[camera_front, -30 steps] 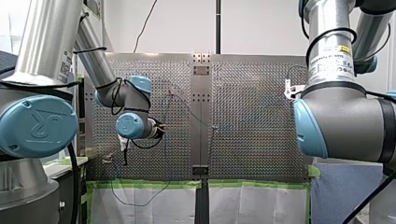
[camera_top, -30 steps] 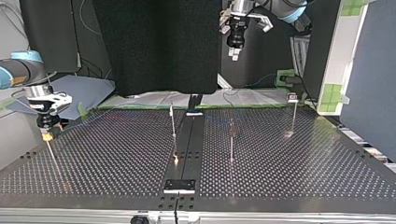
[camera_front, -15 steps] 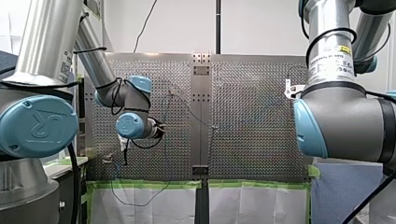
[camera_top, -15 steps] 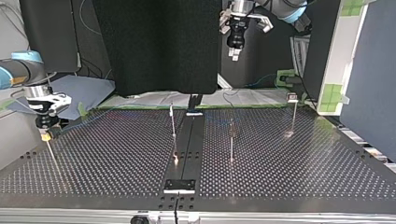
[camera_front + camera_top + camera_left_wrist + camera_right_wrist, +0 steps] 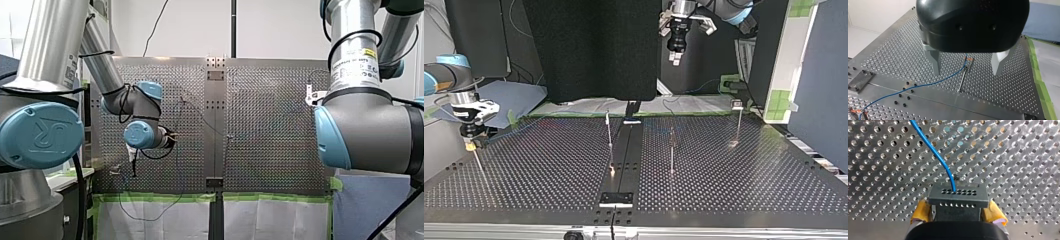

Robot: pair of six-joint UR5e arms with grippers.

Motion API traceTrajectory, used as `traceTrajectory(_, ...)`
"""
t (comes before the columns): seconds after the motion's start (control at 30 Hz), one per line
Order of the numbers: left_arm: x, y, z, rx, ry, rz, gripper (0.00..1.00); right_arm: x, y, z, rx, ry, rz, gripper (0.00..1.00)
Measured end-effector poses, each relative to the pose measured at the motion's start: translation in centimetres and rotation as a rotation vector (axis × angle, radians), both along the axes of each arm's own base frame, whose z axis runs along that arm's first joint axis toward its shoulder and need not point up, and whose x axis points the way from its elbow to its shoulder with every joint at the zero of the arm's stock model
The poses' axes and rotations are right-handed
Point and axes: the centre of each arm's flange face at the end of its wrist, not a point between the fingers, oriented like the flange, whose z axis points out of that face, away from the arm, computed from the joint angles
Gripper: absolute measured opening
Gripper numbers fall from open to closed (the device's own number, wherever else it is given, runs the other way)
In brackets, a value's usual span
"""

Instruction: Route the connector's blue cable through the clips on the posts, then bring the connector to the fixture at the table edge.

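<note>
My right pincer (image 5: pixel 958 207) is clamped on the connector (image 5: pixel 958 195), yellow pads pressed to both of its sides, the blue cable (image 5: pixel 933 150) rising out of its pin face and arcing away over the perforated surface (image 5: pixel 1023 157); over the last second it has crept a touch toward the top view's left edge, and it hangs there now just above a thin post (image 5: pixel 479 167), low over the surface; small move, but it reads to me as slack being drawn along the route rather than a dash for the fixture; my left pincer (image 5: pixel 966 63) hangs high with its pale fingers (image 5: pixel 935 62) spread wide and nothing between them; in the top view it has stayed practically still, so it looks to be standing clear; beneath it the cable runs through the orange clip (image 5: pixel 969 59) on top of a slim post and trails on across the surface to a second clip (image 5: pixel 858 111) at the corner of that view; so at least two clips appear to be threaded; which plate at the edge is the fixture I cannot tell for certain; the connector is well apart from the surface's middle strip (image 5: pixel 624 150), so delivery is not yet done.
</note>
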Motion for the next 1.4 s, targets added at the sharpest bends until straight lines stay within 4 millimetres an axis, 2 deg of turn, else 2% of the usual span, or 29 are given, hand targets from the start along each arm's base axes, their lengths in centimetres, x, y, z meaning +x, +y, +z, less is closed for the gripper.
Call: traceTrajectory(1.4, 0.03, 0.06, -0.02, 0.001, 0.001, 0.002, 1.00, -0.30, -0.14, 0.01, -0.002, -0.004, -0.043, 1.00)
